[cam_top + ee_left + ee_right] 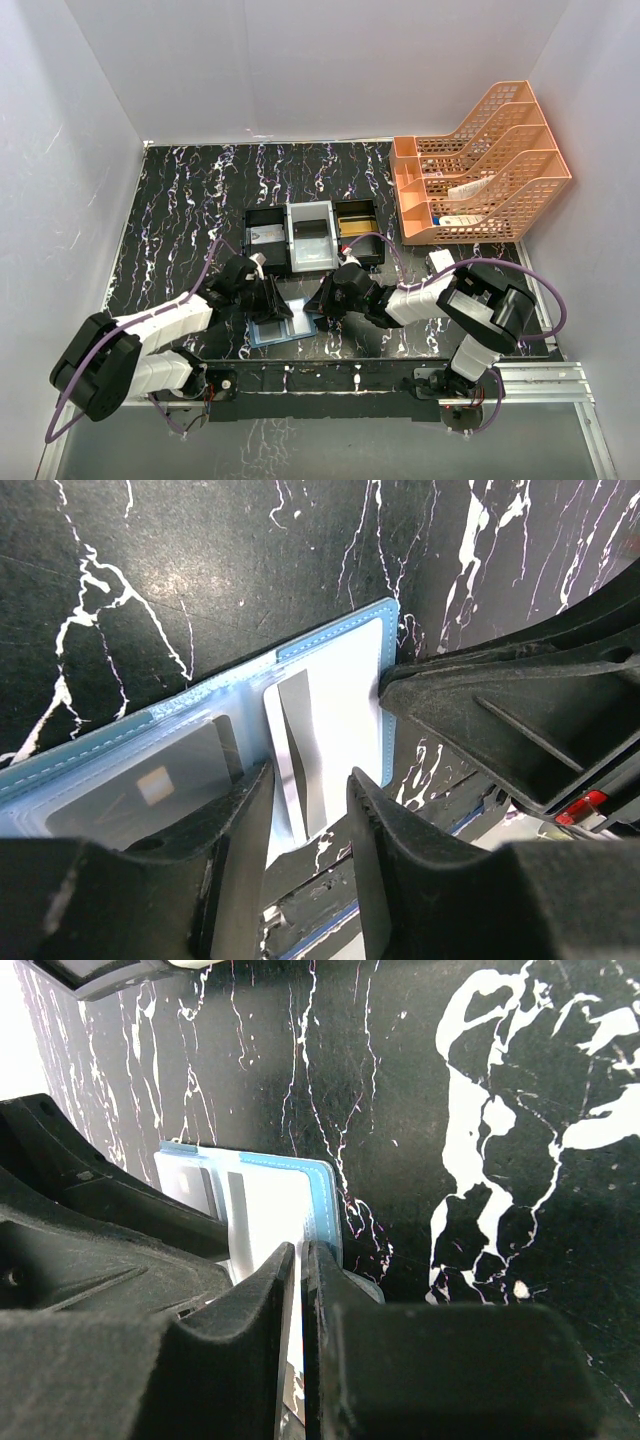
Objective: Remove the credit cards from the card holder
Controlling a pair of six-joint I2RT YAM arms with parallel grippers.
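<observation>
The blue card holder (283,326) lies open on the black marbled table near the front edge. In the left wrist view the card holder (200,695) shows a silver-grey card (300,745) in its right pocket and a dark card (140,792) in its left pocket. My left gripper (310,780) is open, its jaws standing either side of the silver-grey card's near end. My right gripper (300,1255) is shut on the card holder's right edge (322,1200), pinning it. In the top view the left gripper (270,300) and right gripper (325,298) meet over the holder.
A black-and-white three-compartment tray (290,240) stands just behind the holder, with a gold-tan card (357,222) in its right bay and a grey one (264,237) in its left. An orange file rack (480,170) stands at the back right. A small white box (440,261) lies below the rack.
</observation>
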